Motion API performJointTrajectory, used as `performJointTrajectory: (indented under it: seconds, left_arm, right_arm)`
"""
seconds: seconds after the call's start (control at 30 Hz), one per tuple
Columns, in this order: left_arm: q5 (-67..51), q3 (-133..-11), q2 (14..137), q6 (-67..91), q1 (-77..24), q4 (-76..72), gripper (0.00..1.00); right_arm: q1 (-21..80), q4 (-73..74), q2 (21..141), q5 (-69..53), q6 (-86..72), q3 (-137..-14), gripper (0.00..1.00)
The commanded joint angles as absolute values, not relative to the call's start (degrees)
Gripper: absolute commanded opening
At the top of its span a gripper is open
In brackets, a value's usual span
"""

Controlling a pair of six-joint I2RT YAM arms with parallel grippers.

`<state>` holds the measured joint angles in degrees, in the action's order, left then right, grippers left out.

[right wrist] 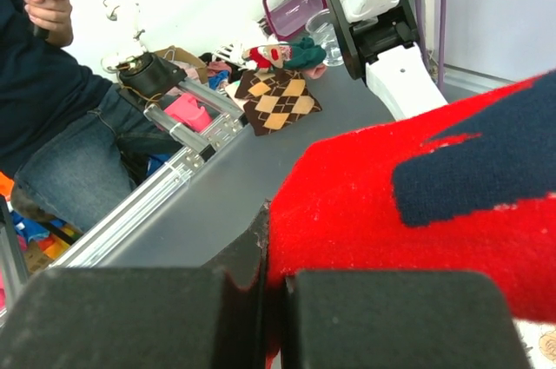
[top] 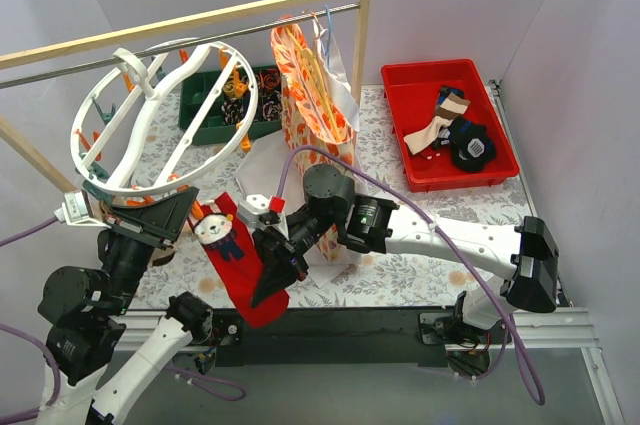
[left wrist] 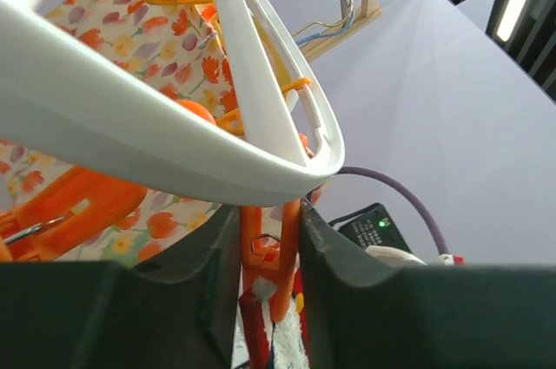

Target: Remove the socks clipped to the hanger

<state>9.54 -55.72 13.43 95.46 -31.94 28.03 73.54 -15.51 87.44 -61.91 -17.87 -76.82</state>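
**Inspector:** Hazard at this stage?

**Examiner:** The red fabric sock with a navy patch hangs from an orange plastic clip. The clip sits under the near rim of the large white round plastic hanger, between the two arms. In my judgement, a pull before that clip opens would stretch the fabric and drag the hanger along or off the metal rail. A shallow bite could also slip.

**Inspector:** Tools?

**Examiner:** Right gripper: fingers together, clamped on the sock's edge. Left gripper: fingers narrowly apart, pressing the clip's two sides. Whether the clip has released, I cannot tell.
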Motion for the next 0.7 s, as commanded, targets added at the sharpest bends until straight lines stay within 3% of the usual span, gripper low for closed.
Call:
performJointTrajectory:
  seconds: [0.0, 0.1, 0.33, 0.67]
  left_arm:
    - [9.14, -55.63, 15.03, 95.27, -31.55, 27.25, 0.13]
    - [9.40, -55.98, 15.38, 94.40, -31.55, 27.25, 0.00]
    - [10.11, -58.27, 16.61, 91.58, -31.55, 29.35, 0.00]
    - [11.25, -60.38, 17.75, 88.16, -31.64, 30.67, 0.00]
  right_arm:
    - [73.48, -15.91, 84.29, -63.11, -18.37, -75.24, 0.01]
    - [73.48, -14.60, 83.50, -62.05, -17.93, -73.14, 0.01]
    - [73.48, 6.47, 78.50, -49.07, -6.87, -71.54, 0.01]
    - [73.39, 22.41, 60.75, -12.61, -0.27, -64.88, 0.01]
